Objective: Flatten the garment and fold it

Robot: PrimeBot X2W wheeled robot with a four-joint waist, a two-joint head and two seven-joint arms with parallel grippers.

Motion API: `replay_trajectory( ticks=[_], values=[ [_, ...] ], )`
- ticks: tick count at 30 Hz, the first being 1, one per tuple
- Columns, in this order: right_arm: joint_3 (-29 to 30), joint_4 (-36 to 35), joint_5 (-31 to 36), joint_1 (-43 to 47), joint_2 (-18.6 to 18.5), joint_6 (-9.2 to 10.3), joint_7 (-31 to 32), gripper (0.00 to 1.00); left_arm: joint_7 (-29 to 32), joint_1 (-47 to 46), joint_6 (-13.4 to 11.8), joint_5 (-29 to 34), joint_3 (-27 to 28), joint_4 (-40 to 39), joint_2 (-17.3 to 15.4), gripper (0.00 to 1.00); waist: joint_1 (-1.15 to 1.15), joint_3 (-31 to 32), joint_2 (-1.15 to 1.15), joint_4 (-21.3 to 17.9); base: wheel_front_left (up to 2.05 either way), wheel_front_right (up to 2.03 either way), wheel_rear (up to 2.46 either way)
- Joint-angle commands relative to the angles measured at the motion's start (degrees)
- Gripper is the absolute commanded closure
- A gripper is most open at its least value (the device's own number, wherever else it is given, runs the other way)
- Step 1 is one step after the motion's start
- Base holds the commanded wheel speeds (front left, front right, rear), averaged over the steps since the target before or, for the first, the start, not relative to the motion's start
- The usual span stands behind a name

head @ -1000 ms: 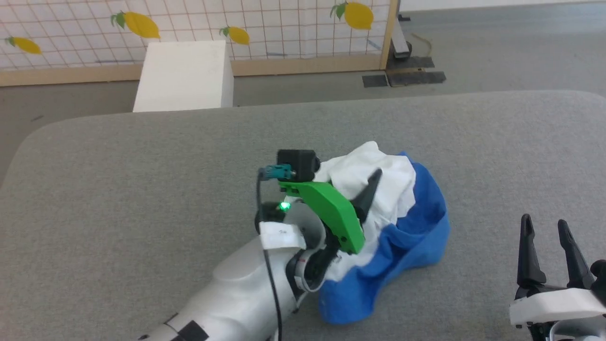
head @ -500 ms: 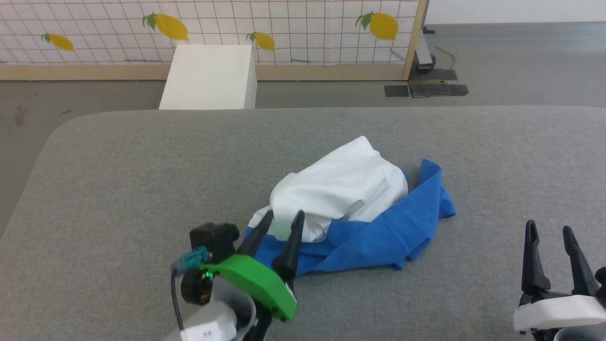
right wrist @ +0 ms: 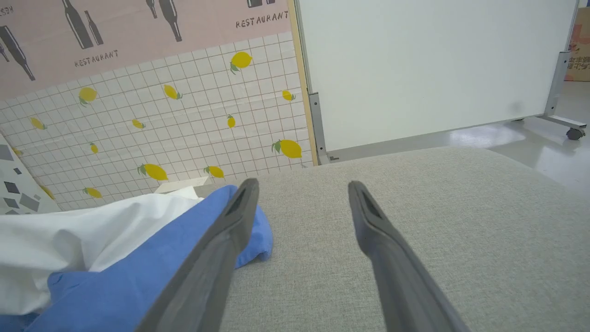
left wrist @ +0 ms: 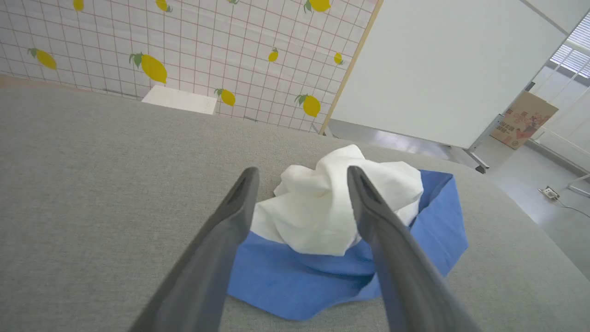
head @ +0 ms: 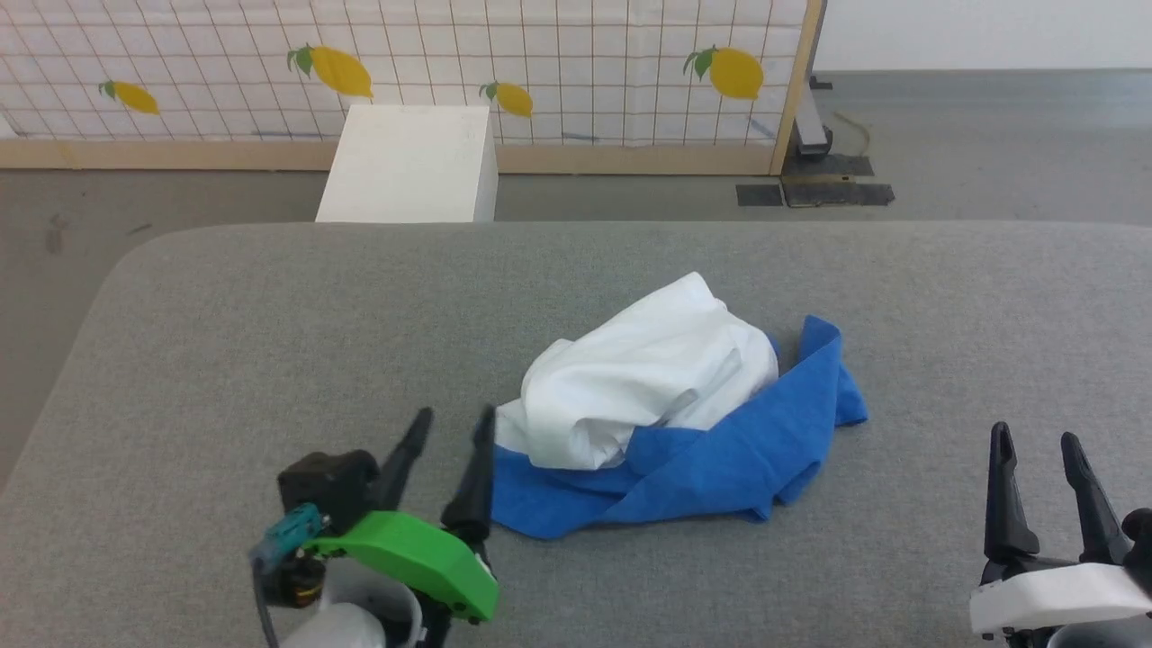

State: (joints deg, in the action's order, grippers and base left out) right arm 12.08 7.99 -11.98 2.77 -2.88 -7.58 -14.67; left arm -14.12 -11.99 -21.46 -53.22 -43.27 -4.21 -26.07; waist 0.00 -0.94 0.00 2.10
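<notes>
The crumpled T-shirt [head: 648,396] lies at the middle of the desk [head: 270,315], long axis left to right. The left tool [head: 455,416], released, sits just beside its left end; the right tool [head: 1034,436], also released, is well apart.

Garment [head: 666,405] outside pincers, on table [head: 270,315]
</notes>
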Motion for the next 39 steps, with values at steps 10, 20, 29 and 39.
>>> replay_trajectory(
  ticks=[10, 20, 29, 39],
  values=[
    [-0.1, -0.3, 0.6, 2.1, 0.0, 0.09, -0.3, 0.0, -0.9, 13.8, 4.8, 26.9, 22.0, -7.9, 10.5, 0.0, 0.0, 2.2, 0.0, -1.1, 0.0, 0.0, 0.0],
    [-0.1, -0.7, 0.2, 3.4, 0.0, 0.09, -0.3, 0.0, -0.9, 23.3, 14.4, 37.8, 33.9, -4.1, 18.9, 0.0, 0.0, 2.4, 0.0, -1.4, 0.0, 0.0, 0.0],
    [-0.4, -0.9, -0.2, 3.7, 0.0, 0.09, -0.3, 0.0, -0.9, 23.9, 21.4, 42.3, 38.3, -2.2, 22.4, 0.0, 0.0, 1.1, 0.0, 0.0, 0.0, 0.0, 0.0],
    [-5.1, 0.2, -1.1, -1.2, 0.0, 0.09, 2.1, 0.0, -0.9, 22.5, 22.7, 42.9, 38.9, -2.3, 23.1, 0.0, 0.0, -0.6, 0.0, 0.6, 0.0, 0.0, 0.0]
  ],
)
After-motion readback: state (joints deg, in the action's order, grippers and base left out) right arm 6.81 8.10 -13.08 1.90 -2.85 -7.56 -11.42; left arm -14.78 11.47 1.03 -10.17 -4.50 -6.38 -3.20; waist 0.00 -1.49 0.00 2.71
